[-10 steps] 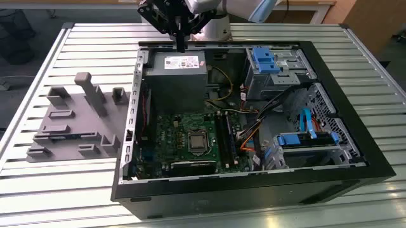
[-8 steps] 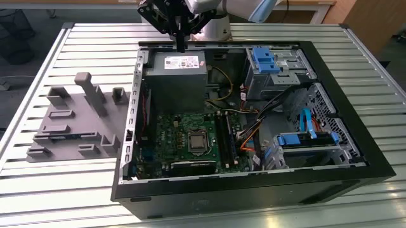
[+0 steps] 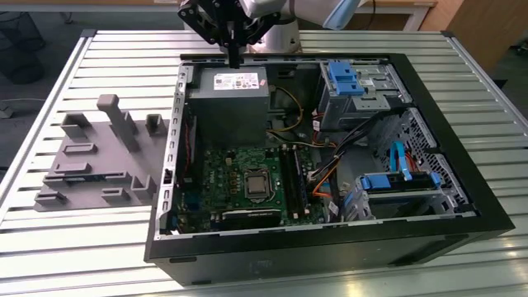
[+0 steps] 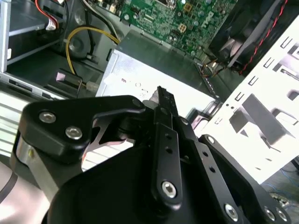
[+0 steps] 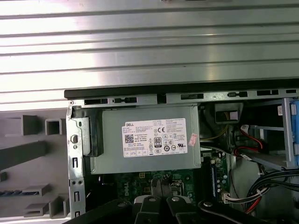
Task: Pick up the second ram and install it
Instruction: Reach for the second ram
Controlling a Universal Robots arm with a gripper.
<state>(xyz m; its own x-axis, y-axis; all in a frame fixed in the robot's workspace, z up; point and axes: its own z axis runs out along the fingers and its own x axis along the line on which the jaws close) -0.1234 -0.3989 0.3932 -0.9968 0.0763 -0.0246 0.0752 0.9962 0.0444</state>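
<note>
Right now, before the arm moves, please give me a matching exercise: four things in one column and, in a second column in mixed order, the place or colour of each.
Things:
1. power supply
2. motherboard
3. grey holder
4. pincer

Descriptions:
A. green board
B. on the table, outside the computer case, at the exterior view's left
C. above that case's rim
D. grey box with a white label

Pairs: 1-D; 2-A; 3-B; 4-C
</note>
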